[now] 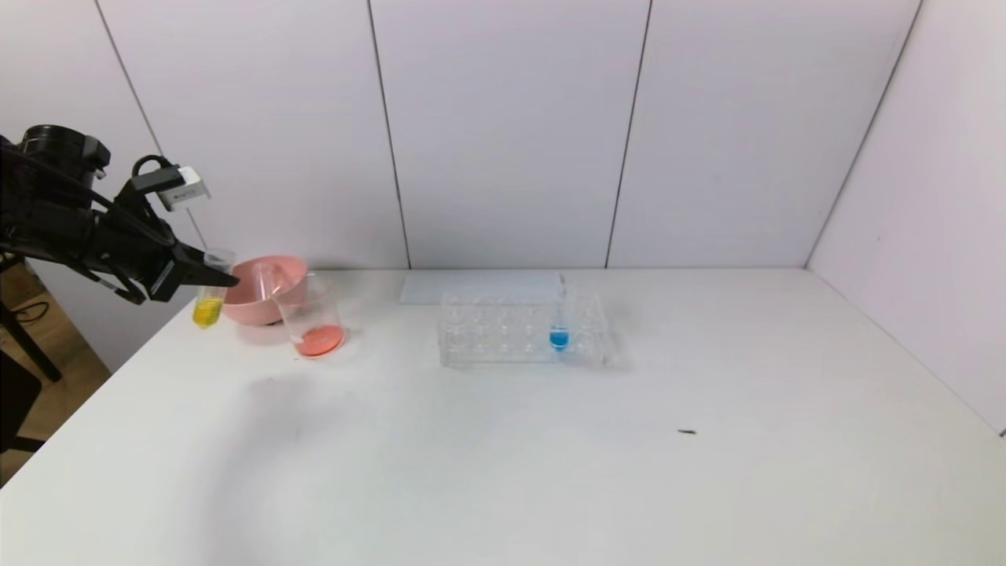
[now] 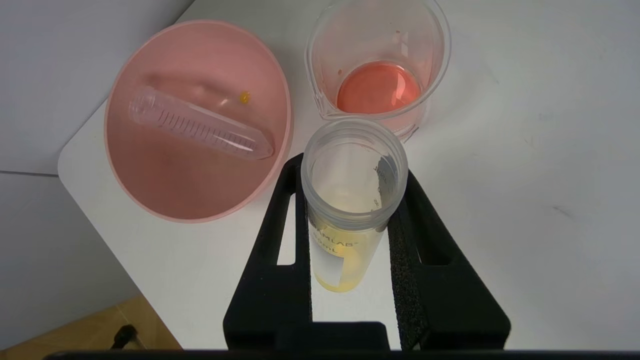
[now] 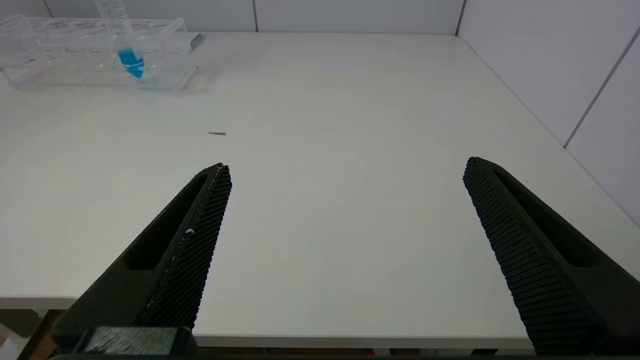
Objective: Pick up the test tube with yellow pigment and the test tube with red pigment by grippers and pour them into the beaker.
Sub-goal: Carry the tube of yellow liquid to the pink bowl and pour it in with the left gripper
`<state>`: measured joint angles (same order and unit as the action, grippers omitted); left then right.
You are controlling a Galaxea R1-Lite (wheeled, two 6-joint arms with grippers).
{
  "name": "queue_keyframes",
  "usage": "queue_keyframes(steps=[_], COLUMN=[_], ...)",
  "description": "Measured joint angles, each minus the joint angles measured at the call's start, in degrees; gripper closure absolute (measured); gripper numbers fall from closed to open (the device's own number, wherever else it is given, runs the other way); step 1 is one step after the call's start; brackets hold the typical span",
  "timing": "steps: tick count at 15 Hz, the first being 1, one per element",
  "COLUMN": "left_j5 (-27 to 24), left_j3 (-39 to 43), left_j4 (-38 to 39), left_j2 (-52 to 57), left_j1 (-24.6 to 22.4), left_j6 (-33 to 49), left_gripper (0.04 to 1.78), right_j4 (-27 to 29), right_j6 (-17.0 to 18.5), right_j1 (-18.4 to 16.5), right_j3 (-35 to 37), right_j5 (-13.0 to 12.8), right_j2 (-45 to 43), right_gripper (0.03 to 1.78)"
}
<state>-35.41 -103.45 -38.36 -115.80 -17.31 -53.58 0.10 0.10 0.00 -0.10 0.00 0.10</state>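
The clear plastic test tube with yellow liquid (image 2: 350, 210), held in the left gripper just beside the clear glass beaker with red liquid (image 2: 378, 65), carries dark print on its wall reading "AMLAB", its first letters hidden behind the rim, with "0mL" beneath. The clear tube lying in the pink bowl (image 2: 200, 125) shows graduation marks; their numbers are unreadable.
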Motion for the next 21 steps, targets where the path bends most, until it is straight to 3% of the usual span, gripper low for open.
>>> queue_keyframes(steps=[7, 21], left_j5=[2.45, 5.53], left_j3=[-7.9, -10.36], left_j4=[-7.85, -7.55], left_j2=[-2.56, -4.13], left_j1=[-0.63, 0.59], left_j6=[-3.64, -5.55], left_gripper=[1.36, 1.36], right_j4=[0.0, 0.0], right_j6=[0.0, 0.0], right_j1=[0.0, 0.0], right_j3=[0.0, 0.0], right_j5=[0.0, 0.0], right_j2=[0.0, 0.0], right_gripper=[0.11, 0.11])
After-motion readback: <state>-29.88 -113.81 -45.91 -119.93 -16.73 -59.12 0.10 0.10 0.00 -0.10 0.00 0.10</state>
